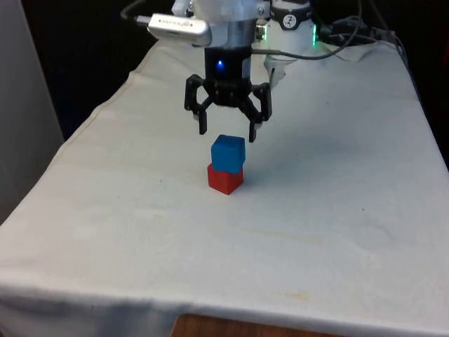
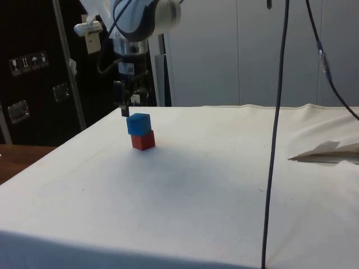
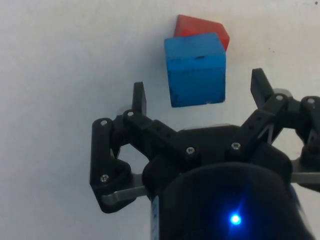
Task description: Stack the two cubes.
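Observation:
A blue cube (image 1: pixel 228 153) sits on top of a red cube (image 1: pixel 224 178) near the middle of the white cloth, slightly offset. In the side view the blue cube (image 2: pixel 138 123) rests on the red cube (image 2: pixel 143 140) too. My black gripper (image 1: pixel 227 130) hovers just above and slightly behind the stack, open, with nothing between its fingers. In the wrist view the blue cube (image 3: pixel 196 69) lies between the spread fingertips (image 3: pixel 139 97) and covers most of the red cube (image 3: pixel 201 29); the gripper (image 3: pixel 200 92) touches neither.
The white cloth (image 1: pixel 140 232) covers the table. A fold of cloth or paper (image 2: pixel 328 151) lies at the side view's right. A black cable (image 2: pixel 275 140) hangs in front of the side camera. Cables (image 1: pixel 351 35) lie near the robot's base.

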`<control>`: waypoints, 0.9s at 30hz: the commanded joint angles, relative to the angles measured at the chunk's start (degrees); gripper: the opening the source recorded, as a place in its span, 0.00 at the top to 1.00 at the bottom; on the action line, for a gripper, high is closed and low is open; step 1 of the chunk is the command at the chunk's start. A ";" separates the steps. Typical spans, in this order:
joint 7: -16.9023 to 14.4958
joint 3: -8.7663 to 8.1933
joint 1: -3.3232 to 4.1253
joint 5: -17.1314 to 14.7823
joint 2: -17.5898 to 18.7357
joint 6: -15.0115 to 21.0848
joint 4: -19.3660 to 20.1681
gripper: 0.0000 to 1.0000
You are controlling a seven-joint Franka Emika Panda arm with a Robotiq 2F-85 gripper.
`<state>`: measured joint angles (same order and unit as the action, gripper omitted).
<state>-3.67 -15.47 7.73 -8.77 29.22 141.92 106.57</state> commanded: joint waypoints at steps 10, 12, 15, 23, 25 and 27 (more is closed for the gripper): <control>1.15 -0.57 0.29 0.74 -3.21 -3.38 -0.40 0.00; 1.20 -0.57 0.29 0.74 -3.44 -3.67 -0.40 0.00; 1.32 -0.63 0.23 0.86 -4.35 -4.98 -0.74 0.00; 1.49 -0.69 0.17 1.15 -6.36 -7.62 -0.97 0.00; 1.55 -0.69 0.17 1.20 -6.93 -8.25 -0.92 0.00; 1.60 -0.69 0.11 1.38 -7.56 -8.88 -0.92 0.00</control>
<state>-2.64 -15.81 7.62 -7.96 22.17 133.84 105.65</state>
